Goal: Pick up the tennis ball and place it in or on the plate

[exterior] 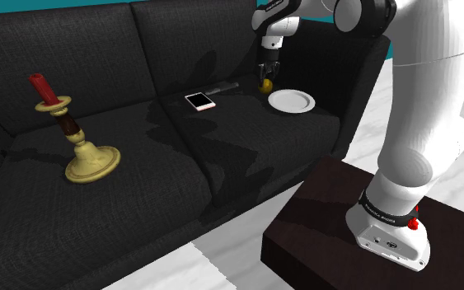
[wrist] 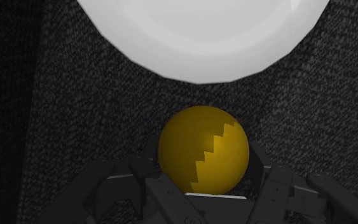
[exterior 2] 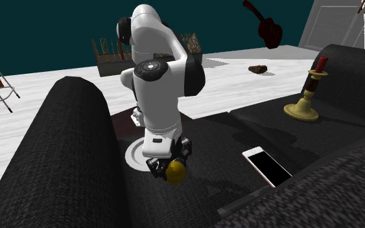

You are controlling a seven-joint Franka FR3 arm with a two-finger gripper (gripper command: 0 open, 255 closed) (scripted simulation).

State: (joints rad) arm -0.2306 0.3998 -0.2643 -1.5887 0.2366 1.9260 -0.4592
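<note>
Shoulder view, left to right: a brass-coloured candlestick with a red candle [exterior: 82, 140] stands well apart, a flat white phone [exterior: 199, 101] lies nearer, then my black gripper [exterior: 266, 77] grips the yellow tennis ball [exterior: 266, 83] across its middle, so it cannot roll free, just above the black fabric sofa [exterior: 222, 156] seat. Beside it lies the round white plate [exterior: 292, 101]; the backrest rises behind, and nothing blocks the short way across.
</note>
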